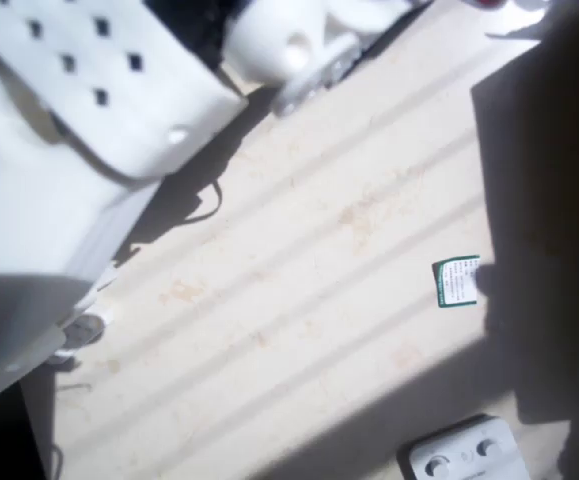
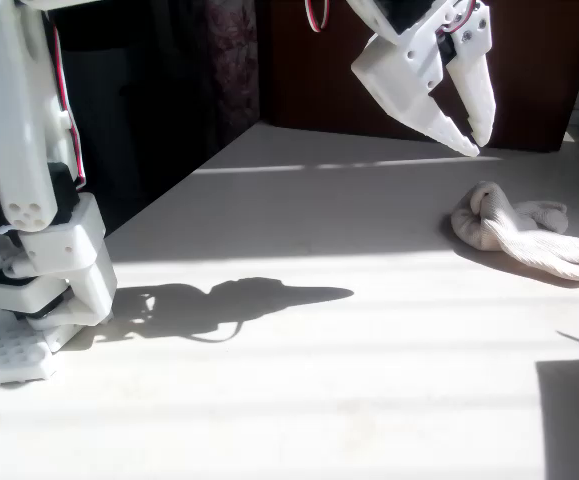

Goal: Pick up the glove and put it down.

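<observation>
The beige-cream glove (image 2: 517, 227) lies crumpled on the white table (image 2: 299, 350) at the right, its plump fingers pointing right. In the fixed view my white gripper (image 2: 473, 143) hangs in the air above and slightly left of the glove, well clear of it. Its fingertips almost meet and nothing is between them. In the overhead view a small green-and-white card (image 1: 457, 282) shows at the edge of a dark shadowed area on the right, and the glove is not in sight.
My arm's white base (image 2: 39, 270) stands at the left and casts a long shadow (image 2: 229, 305) across the table. A white plastic device with round buttons (image 1: 464, 455) sits at the bottom edge of the overhead view. Dark walls stand behind the table.
</observation>
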Available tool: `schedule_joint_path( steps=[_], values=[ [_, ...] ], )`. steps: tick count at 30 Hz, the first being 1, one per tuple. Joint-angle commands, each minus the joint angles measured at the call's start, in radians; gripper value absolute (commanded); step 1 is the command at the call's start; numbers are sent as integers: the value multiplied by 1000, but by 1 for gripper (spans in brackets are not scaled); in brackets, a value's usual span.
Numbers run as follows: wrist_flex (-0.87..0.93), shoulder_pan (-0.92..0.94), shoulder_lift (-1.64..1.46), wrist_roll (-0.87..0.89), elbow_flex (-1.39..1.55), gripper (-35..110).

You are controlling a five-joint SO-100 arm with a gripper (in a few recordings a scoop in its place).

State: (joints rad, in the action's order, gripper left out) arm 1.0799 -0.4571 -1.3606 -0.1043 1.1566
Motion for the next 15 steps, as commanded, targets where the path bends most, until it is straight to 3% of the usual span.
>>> schedule_joint_path(
  steps=[1,6,15],
  values=[
    [-12,-43,124,-6,-189,1],
    [0,-84,328,3,-393,4],
    [2,-132,465,6,-465,26]
  ],
)
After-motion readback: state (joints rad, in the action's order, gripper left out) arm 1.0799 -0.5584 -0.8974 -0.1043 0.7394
